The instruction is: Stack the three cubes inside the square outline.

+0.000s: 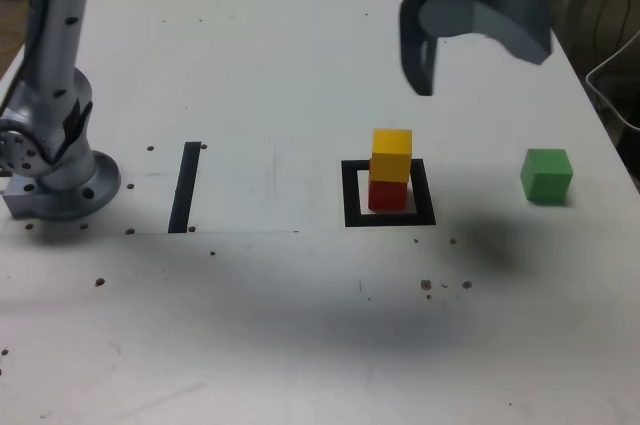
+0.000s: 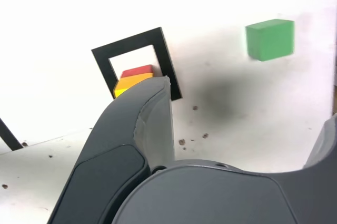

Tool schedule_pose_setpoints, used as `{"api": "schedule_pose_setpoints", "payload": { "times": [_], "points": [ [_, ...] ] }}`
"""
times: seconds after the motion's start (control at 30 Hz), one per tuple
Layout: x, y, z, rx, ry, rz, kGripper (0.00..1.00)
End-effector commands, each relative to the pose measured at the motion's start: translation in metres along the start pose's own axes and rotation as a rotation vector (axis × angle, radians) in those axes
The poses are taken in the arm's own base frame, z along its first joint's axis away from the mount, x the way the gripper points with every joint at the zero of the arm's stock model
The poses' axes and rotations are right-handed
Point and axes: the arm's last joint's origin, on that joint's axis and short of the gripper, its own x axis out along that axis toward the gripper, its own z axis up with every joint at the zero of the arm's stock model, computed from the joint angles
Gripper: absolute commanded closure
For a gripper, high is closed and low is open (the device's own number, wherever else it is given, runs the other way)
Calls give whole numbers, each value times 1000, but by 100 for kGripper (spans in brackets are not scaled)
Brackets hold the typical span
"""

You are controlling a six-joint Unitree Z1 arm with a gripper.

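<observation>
We're up high here, our gripper hanging above the table with its jaws spread apart and nothing between them. Below it and a touch toward the exterior view's left, the yellow cube sits on the red cube inside the square outline. The green cube lies alone, below us toward that view's right.

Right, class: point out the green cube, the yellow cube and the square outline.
green cube [image 1: 546, 176], exterior view, on its front face.
yellow cube [image 1: 391, 155], exterior view, on its front face.
square outline [image 1: 351, 195], exterior view, on the tape's left side.
</observation>
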Motion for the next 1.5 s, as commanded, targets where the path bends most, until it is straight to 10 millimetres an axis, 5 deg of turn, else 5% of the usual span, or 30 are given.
{"api": "schedule_pose_setpoints", "payload": {
  "times": [0.0, 0.47, 0.9, 1.47],
  "points": [
    [5, 1, 12, 4, 10, -7, 1],
    [61, 7, 73, 13, 7, -50, 1],
    [111, 37, 87, -39, 52, -70, 3],
    [138, 33, 97, -58, 75, -106, 17]
  ]
}}
